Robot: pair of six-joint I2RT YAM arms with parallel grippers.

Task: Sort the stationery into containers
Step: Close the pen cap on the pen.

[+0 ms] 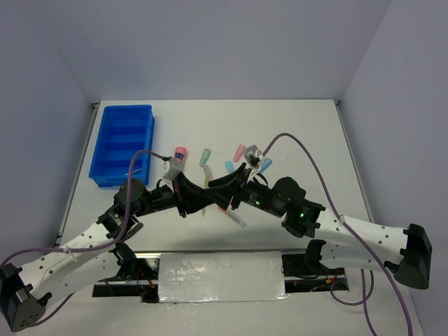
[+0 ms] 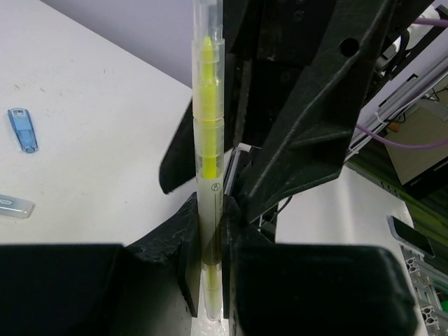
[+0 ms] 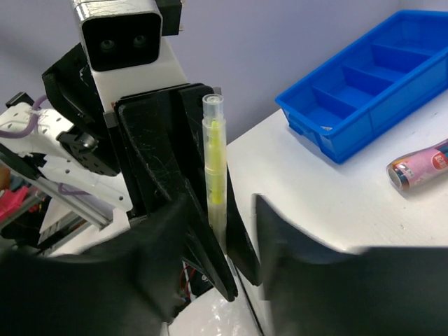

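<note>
As far as I can see, only one thin piece is in the tray (image 1: 126, 133) so far. It sits at the upper left of the top view, and all its boxes but the front one look bare.

Near the middle of that view the two arms meet. The left gripper (image 2: 210, 266) has its fingers pressed tight on a yellow pen (image 2: 208, 126). It grips the pen near the lower end and holds it straight up, off the table (image 1: 301, 133). The right gripper (image 3: 222, 245) faces it from the other side. Its fingers are apart, one on each side of the pen, and I don't think they touch it. It looks to me like the pen is being passed from one gripper to the other, but I can't be sure which way.

Just above the grippers in the top view, loose pieces lie in a row on the table. From left to right there is a pink tube (image 1: 180, 155), a green marker (image 1: 206, 156), a light blue one (image 1: 229, 166), a pink one (image 1: 239, 152) and another blue one (image 1: 266, 166).

So I think the job has only begun. One pen is in the air, and all the rest on the table must be picked up and put in the tray.
</note>
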